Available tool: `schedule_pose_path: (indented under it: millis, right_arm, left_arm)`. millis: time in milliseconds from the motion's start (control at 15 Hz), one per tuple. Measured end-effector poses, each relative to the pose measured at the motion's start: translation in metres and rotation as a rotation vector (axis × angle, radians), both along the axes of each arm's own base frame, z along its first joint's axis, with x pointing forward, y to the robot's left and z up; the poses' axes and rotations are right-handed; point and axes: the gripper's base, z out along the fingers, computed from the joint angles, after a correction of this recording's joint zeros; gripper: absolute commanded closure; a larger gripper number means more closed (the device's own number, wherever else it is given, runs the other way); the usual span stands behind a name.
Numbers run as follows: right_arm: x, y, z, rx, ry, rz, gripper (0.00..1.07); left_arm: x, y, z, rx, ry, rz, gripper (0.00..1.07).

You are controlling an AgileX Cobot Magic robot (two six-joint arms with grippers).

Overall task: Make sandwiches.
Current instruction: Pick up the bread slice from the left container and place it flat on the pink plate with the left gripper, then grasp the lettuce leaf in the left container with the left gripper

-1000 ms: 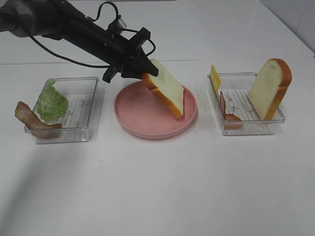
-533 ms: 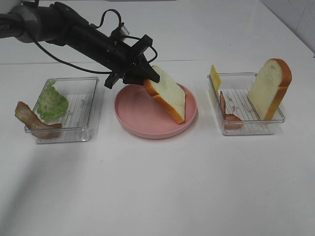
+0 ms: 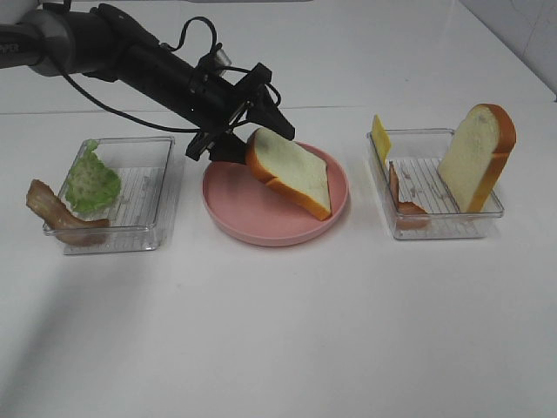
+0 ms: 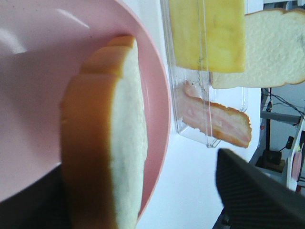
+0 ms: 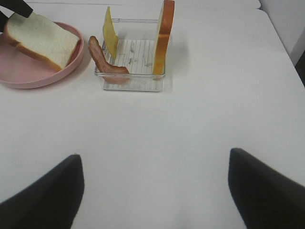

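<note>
A white bread slice with orange-brown crust lies tilted on the pink plate, its left end still raised. My left gripper stands open around that raised end, jaws spread to either side; in the left wrist view one fingertip is well apart from the slice. A second bread slice stands upright in the right tray with a yellow cheese slice and a bacon strip. My right gripper hangs open over bare table, holding nothing.
A clear tray on the left holds a green lettuce leaf, and another bacon strip hangs over its left rim. The left arm and its cable stretch in from the upper left.
My left gripper has opened off the bread slice. The slice has tipped down from a steep angle and now rests flatter on the pink plate. The right arm is still.
</note>
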Motion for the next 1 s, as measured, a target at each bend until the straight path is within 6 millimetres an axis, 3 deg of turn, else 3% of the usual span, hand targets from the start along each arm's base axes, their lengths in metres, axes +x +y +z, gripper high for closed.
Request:
schedule_pose_path:
  millis: [133,267,600,1000]
  right_arm:
    - [0.000,0.000,0.000,0.000,0.000,0.000,0.29]
    - [0.000,0.000,0.000,0.000,0.000,0.000,0.29]
    - [0.000,0.000,0.000,0.000,-0.001,0.000,0.29]
    - [0.000,0.000,0.000,0.000,-0.001,0.000,0.29]
  left_arm:
    - [-0.002,0.002,0.001,0.039,-0.057,-0.061,0.18]
    - [0.000,0.007,0.016,0.126,-0.145,-0.109,0.18]
    - [0.005,0.015,0.040,0.273,-0.165,-0.144,0.18]
    - [0.012,0.036,0.104,0.507,-0.287,-0.011,0.23]
